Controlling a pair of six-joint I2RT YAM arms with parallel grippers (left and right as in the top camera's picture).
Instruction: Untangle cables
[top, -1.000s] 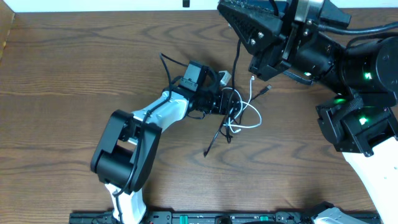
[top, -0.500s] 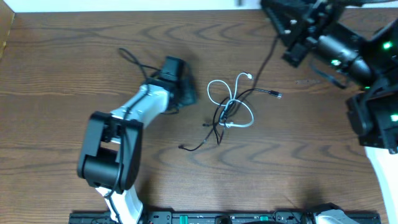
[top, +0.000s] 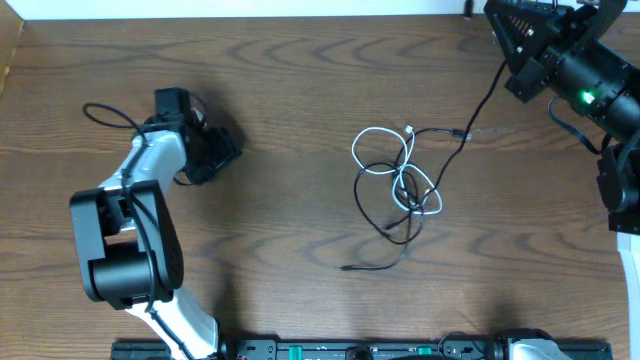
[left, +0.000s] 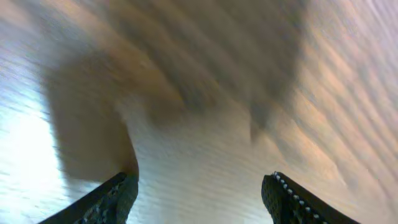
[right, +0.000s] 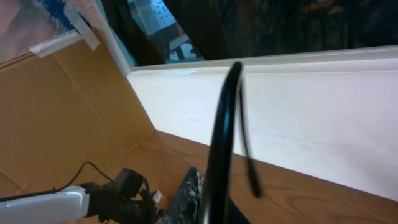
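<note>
The cables lie tangled mid-table in the overhead view: a white cable (top: 378, 158) in loops and a black cable (top: 408, 238) threaded through them, its free plug end at the front. A black strand runs from the bundle up and right to my right gripper (top: 508, 60), which is shut on it at the far right edge. In the right wrist view that black cable (right: 222, 118) rises from my right gripper (right: 208, 202) and a plug end dangles beside it. My left gripper (top: 225, 148) is far left of the bundle, open and empty. The left wrist view has only blurred wood between my left gripper's (left: 199, 199) fingers.
A white wall and brown cardboard stand behind the table's far edge in the right wrist view. The left arm's own black wire (top: 110, 115) loops over the table at the far left. A black rail (top: 330, 350) runs along the front edge.
My left arm has swung left, away from the bundle. My right arm has drawn back to the right with the black cable, dragging the bundle rightward and stretching it out.
</note>
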